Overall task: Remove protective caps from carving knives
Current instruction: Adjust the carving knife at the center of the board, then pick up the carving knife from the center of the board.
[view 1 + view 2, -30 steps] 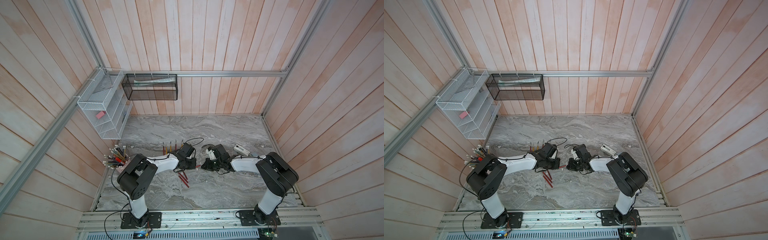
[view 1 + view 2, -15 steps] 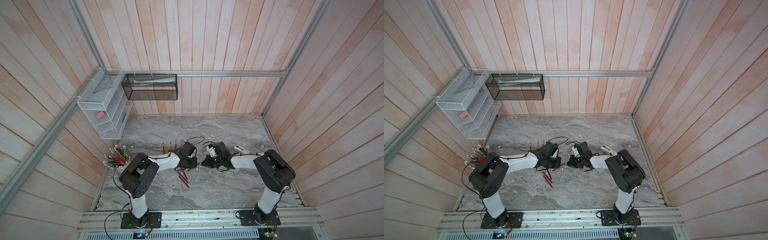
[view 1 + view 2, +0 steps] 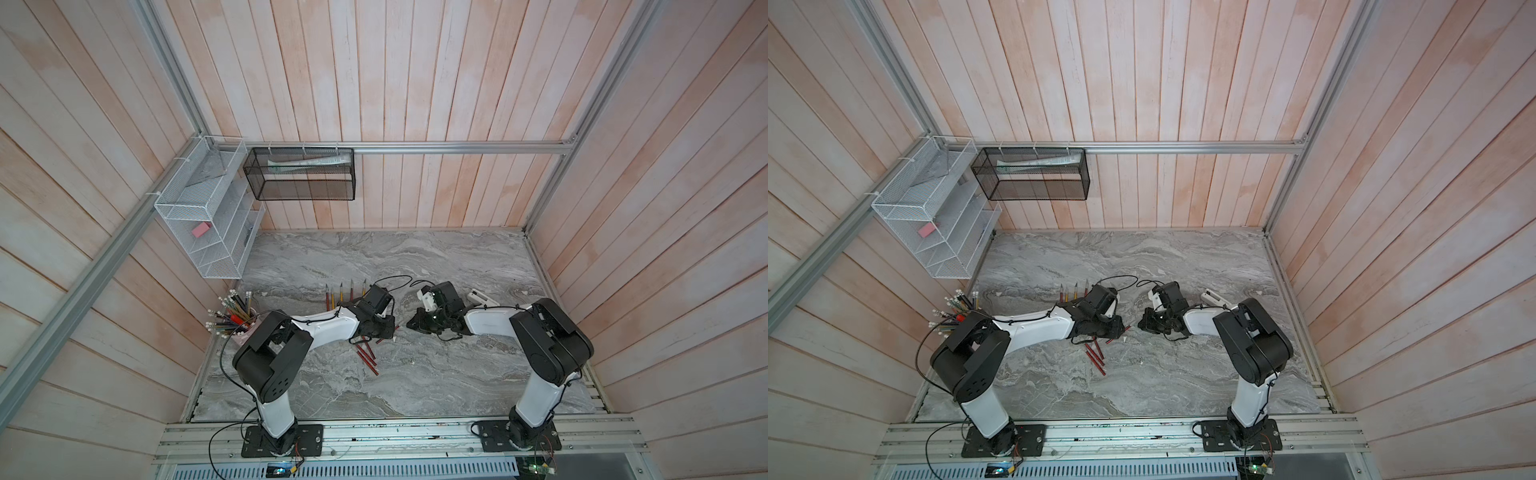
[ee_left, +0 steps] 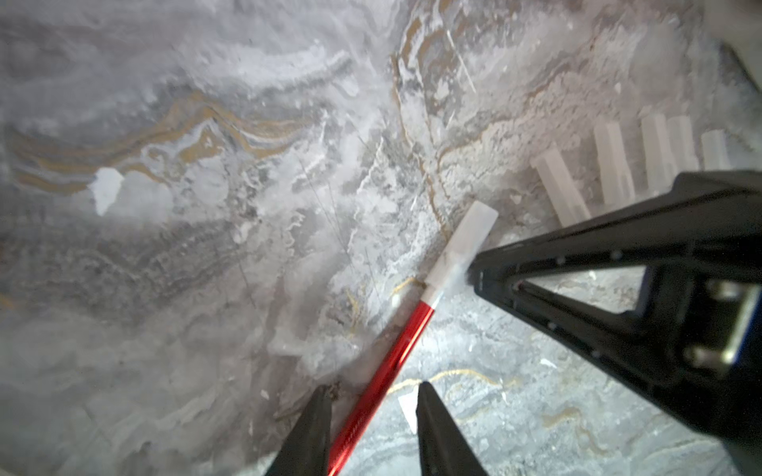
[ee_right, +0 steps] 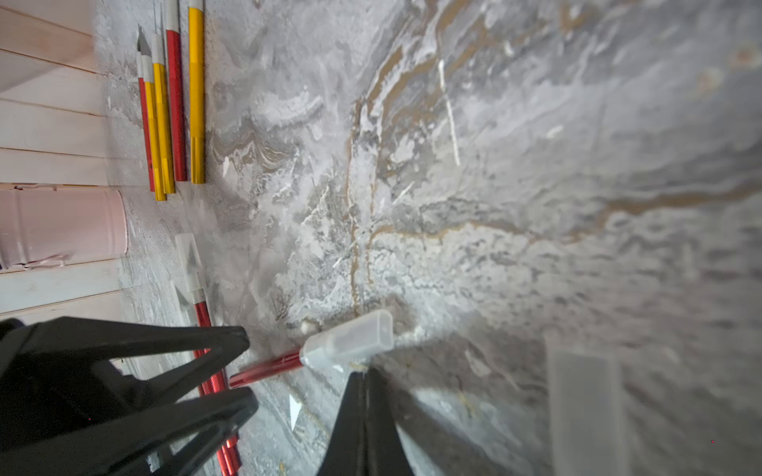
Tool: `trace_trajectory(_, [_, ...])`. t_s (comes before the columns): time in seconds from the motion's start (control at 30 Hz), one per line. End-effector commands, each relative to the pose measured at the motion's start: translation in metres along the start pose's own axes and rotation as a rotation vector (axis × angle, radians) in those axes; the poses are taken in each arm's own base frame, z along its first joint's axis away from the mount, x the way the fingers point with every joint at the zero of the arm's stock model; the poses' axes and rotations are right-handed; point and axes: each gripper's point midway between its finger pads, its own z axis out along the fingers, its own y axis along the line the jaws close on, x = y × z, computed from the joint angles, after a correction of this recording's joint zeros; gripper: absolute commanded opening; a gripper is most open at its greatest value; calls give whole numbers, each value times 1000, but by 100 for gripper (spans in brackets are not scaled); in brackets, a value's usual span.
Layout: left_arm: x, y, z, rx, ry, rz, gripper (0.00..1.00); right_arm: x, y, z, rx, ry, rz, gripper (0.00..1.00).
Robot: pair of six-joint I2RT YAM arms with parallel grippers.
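A red carving knife (image 4: 387,362) is slanting across the worktop (image 4: 206,255), wearing its whitish cap (image 4: 464,243); several loose caps (image 4: 614,165) are lying side by side nearby.

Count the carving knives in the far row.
5, side by side: end red knife, yellow knife, second yellow knife, second red knife, end yellow knife. The left arm may hide more.

Table (image 4: 185,268) grey-white marble, tan veins; knife (image 4: 396,350) handle glossy red; cap (image 4: 466,239) milky translucent; other knives (image 5: 196,90) red, yellow.
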Motion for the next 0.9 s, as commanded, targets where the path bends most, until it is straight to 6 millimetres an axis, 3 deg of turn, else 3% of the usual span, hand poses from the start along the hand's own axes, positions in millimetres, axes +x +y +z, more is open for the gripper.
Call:
trace_trajectory(0.0, [9,4,1,-44,9,46,37,2,-7,2,29,27,2,0])
trace_trajectory(0.2, [14,10,11,-134,36,88,37,0,-5,0,25,25,4,0])
trace_trajectory(0.57, [19,9,27,-224,72,160,27,-2,-3,-4,-13,23,17,0])
trace_trajectory(0.8, [24,10,32,-230,90,167,5,-5,4,-11,-51,13,24,0])
trace_trajectory(0.87, [22,7,31,-222,84,170,4,-6,6,-14,-57,8,23,0])
